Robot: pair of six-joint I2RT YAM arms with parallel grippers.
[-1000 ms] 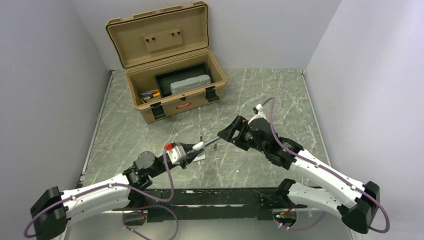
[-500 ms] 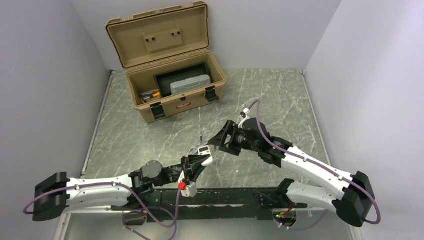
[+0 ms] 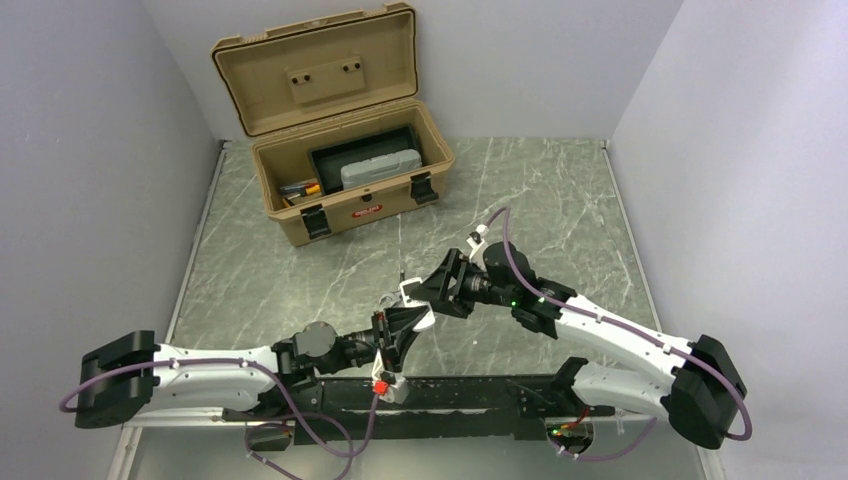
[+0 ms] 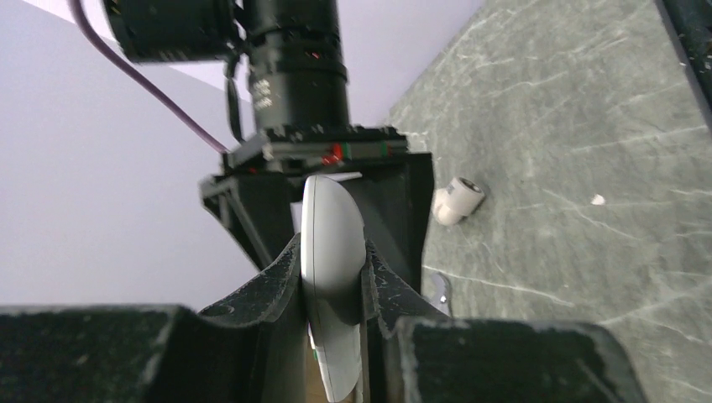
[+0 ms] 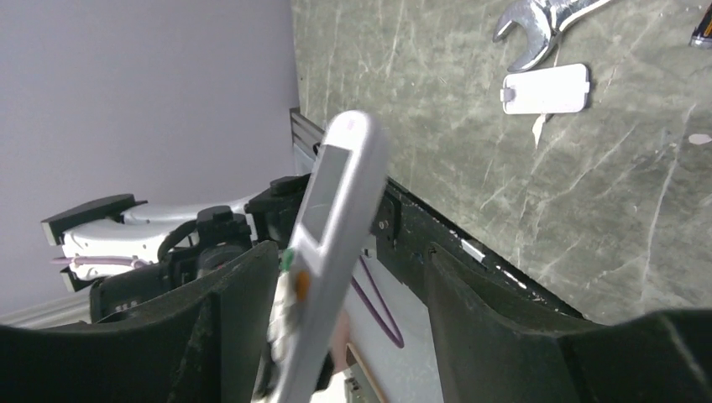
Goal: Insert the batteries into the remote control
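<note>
My left gripper (image 3: 402, 318) is shut on the remote control (image 3: 411, 294), a slim white bar held above the table's near middle. In the left wrist view the remote control (image 4: 332, 252) stands edge-on, clamped between both fingers of the left gripper (image 4: 333, 262). My right gripper (image 3: 432, 291) faces it, open. In the right wrist view the remote control (image 5: 334, 227) rises tilted between the wide-apart jaws of the right gripper (image 5: 348, 256), close to the left finger (image 5: 239, 302), its dark recess towards the camera. A small dark stick (image 3: 400, 272), perhaps a battery, lies on the table behind.
A silver wrench (image 5: 544, 17) and a white cover plate (image 5: 546, 88) lie on the marble table (image 3: 560, 190) under the grippers. An open tan toolbox (image 3: 345, 180) stands at the back left. A small white tube-like piece (image 4: 458, 200) shows beside the right gripper. A black rail (image 3: 470, 395) runs along the near edge.
My left gripper has turned and carried the remote a little to the right. My right gripper has moved left and now straddles the remote's upper end.
</note>
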